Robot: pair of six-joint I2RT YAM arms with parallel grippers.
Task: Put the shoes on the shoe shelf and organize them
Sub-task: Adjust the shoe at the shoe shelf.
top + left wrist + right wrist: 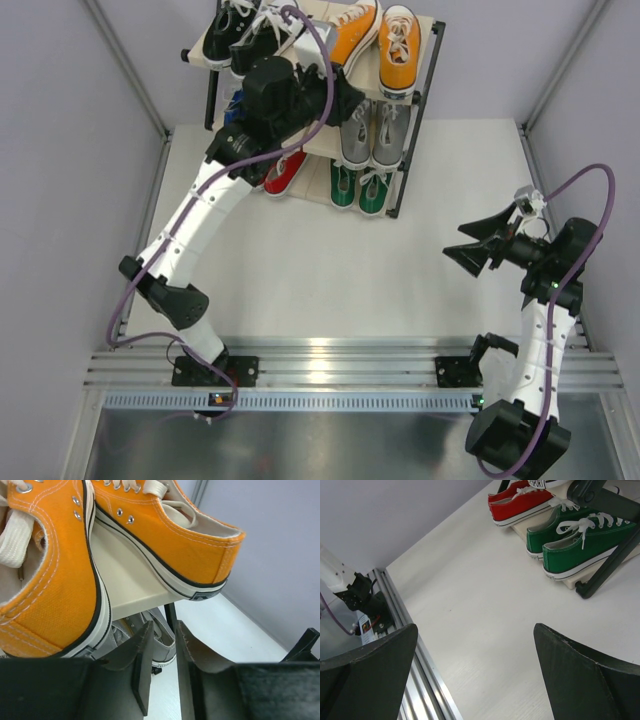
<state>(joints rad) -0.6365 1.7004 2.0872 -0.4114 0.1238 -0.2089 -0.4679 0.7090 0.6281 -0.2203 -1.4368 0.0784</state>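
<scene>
Between grey walls (60, 150), white table (300, 270): left gripper (164, 630) barely parted, right gripper (475, 630) gaping.

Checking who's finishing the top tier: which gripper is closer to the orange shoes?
Left. The left gripper sits just below the heels of the orange shoes on the shoe shelf; the right gripper hangs far off over the table's right side.

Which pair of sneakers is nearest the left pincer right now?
The orange pair on the rack's top tier: their heels fill the wrist view just above the left pincer. The grey pair sits one tier lower, farther back.
</scene>
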